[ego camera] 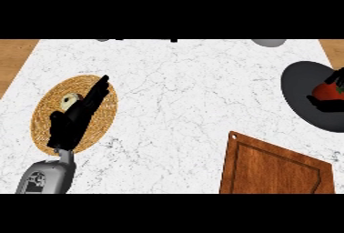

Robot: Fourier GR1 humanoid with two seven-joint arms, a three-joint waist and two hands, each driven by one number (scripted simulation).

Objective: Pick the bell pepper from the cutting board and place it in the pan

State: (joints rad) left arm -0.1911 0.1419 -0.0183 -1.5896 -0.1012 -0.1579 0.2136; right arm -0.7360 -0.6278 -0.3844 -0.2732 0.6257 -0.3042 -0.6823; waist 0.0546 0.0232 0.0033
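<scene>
A red bell pepper [329, 92] with a green stem sits over the dark grey pan [302, 86] at the right edge. My right hand [326, 104] is curled round the pepper, fingers showing below and above it; most of the hand is cut off by the frame. The wooden cutting board [275, 168] lies at the lower right with nothing on it. My left hand [79, 113] rests with straight fingers over a round woven mat [107, 118] at the left.
A pale round object [69, 101] lies on the woven mat, partly hidden by my left hand. A grey rounded object [270, 42] peeks in at the top edge. White marble counter [181, 91] spans the middle.
</scene>
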